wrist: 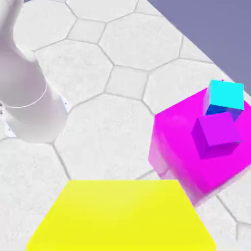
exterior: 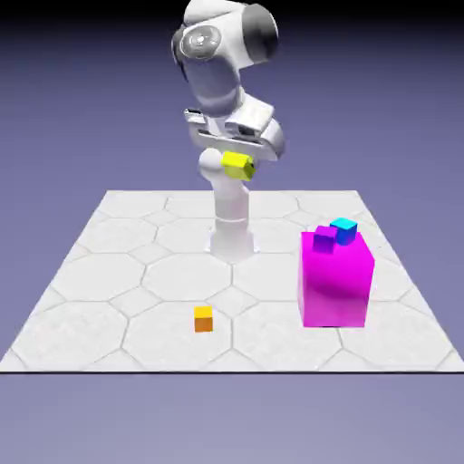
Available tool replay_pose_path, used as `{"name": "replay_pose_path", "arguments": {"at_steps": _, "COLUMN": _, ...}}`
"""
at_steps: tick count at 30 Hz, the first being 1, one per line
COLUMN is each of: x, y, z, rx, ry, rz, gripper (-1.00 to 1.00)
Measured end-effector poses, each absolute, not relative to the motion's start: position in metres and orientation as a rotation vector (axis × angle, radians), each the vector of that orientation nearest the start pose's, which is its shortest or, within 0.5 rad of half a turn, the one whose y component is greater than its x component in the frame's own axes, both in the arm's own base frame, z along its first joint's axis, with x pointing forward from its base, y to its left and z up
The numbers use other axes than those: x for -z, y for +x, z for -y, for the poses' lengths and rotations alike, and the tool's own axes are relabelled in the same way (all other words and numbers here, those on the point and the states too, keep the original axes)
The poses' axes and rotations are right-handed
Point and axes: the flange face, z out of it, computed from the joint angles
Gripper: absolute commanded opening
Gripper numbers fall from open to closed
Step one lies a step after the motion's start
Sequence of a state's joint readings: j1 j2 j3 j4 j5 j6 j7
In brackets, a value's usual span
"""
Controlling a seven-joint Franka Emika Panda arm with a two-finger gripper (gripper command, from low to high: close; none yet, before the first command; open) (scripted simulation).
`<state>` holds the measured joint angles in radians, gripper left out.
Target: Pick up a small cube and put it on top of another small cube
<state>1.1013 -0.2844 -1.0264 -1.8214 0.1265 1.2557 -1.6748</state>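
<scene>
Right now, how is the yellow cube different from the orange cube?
The yellow cube is bright yellow, while the orange cube is orange. The yellow cube is up in the air, held by the gripper; the orange cube sits on the tiled table. The yellow cube looks tilted, but the orange cube sits flat. Both are small, plain cubes.

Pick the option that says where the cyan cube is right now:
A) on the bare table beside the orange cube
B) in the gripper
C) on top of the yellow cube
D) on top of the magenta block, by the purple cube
D: the cyan cube sits on the magenta block, by the purple cube.
</scene>
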Motion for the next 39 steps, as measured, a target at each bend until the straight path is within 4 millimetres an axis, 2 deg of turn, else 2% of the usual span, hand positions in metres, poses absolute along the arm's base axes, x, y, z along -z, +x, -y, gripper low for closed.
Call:
{"name": "replay_pose_path", "arguments": {"at_steps": 3, "x": -0.574, "y": 0.459, "z": -0.007, "rx": 0.018, "ry": -1.538, "rz": 2.047, "gripper": -1.00}}
{"name": "replay_pose_path", "arguments": {"at_steps": 7, "x": -0.574, "y": 0.457, "z": -0.013, "rx": 0.077, "ry": -1.473, "rz": 2.015, "gripper": -1.00}}
{"name": "replay_pose_path", "arguments": {"at_steps": 11, "x": -0.564, "y": 0.461, "z": -0.022, "rx": 0.106, "ry": -1.394, "rz": 1.964, "gripper": -1.00}}
{"name": "replay_pose_path", "arguments": {"at_steps": 15, "x": -0.543, "y": 0.469, "z": -0.038, "rx": 0.102, "ry": -1.305, "rz": 1.898, "gripper": -1.00}}
{"name": "replay_pose_path", "arguments": {"at_steps": 21, "x": -0.494, "y": 0.481, "z": -0.078, "rx": 0.028, "ry": -1.162, "rz": 1.783, "gripper": -1.00}}
{"name": "replay_pose_path", "arguments": {"at_steps": 28, "x": -0.416, "y": 0.480, "z": -0.154, "rx": -0.156, "ry": -0.991, "rz": 1.637, "gripper": -1.00}}
{"name": "replay_pose_path", "arguments": {"at_steps": 31, "x": -0.378, "y": 0.469, "z": -0.195, "rx": -0.264, "ry": -0.919, "rz": 1.575, "gripper": -1.00}}
{"name": "replay_pose_path", "arguments": {"at_steps": 35, "x": -0.330, "y": 0.445, "z": -0.249, "rx": -0.416, "ry": -0.832, "rz": 1.500, "gripper": -1.00}}
{"name": "replay_pose_path", "arguments": {"at_steps": 36, "x": -0.330, "y": 0.445, "z": -0.249, "rx": -0.416, "ry": -0.832, "rz": 1.500, "gripper": -1.00}}
{"name": "replay_pose_path", "arguments": {"at_steps": 39, "x": -0.314, "y": 0.416, "z": -0.256, "rx": -0.417, "ry": -0.833, "rz": 1.500, "gripper": -1.00}}
